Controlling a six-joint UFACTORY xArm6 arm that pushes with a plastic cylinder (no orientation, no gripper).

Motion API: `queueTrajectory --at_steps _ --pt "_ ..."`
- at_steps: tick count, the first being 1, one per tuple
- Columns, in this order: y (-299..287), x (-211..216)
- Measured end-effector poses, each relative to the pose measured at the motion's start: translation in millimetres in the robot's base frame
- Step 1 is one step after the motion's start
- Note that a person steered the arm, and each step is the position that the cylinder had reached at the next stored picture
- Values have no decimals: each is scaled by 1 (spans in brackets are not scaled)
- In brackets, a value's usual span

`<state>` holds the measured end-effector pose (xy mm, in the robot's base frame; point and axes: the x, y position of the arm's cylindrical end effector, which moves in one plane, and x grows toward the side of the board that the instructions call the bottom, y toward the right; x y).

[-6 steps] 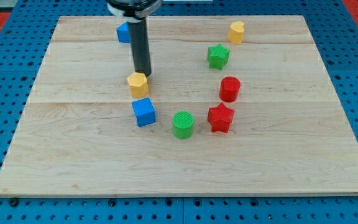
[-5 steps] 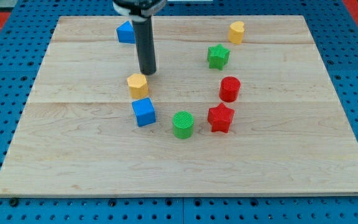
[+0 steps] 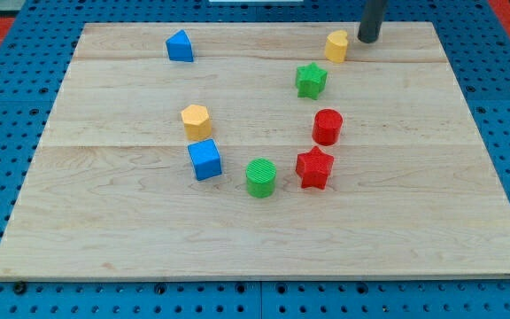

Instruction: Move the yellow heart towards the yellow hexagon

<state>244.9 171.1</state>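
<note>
single view, high oblique, whole wooden board (image 3: 264,239) framed

Between yellow heart (image 3: 336,45) and yellow hexagon (image 3: 197,119) the desk (image 3: 104,204) lies open; green star (image 3: 310,80) stands just below-left of the heart, bordering that lane

A blue cube (image 3: 204,159), green cylinder (image 3: 260,177) and red star (image 3: 314,168) line the wooden board (image 3: 104,221) toward six o'clock. A red cylinder (image 3: 327,127) and green star (image 3: 310,81) stand toward two o'clock, a blue triangular block (image 3: 180,46) at eleven.

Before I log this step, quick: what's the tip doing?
My tip: no gripper, holding nothing; just to the view's right of the yellow heart, contact unclear.
</note>
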Motion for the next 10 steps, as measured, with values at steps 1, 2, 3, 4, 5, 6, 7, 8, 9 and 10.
queueTrajectory --at_steps 1,2,3,4,5,6,7,8,9,10 --pt "-45 26" --pt "-80 30" --pt "-1 6" --pt "-4 0" --pt "-77 -21" --pt "-155 -16" --pt "-215 4" --pt "-206 -42" --pt "-239 -22" --pt "-216 3"
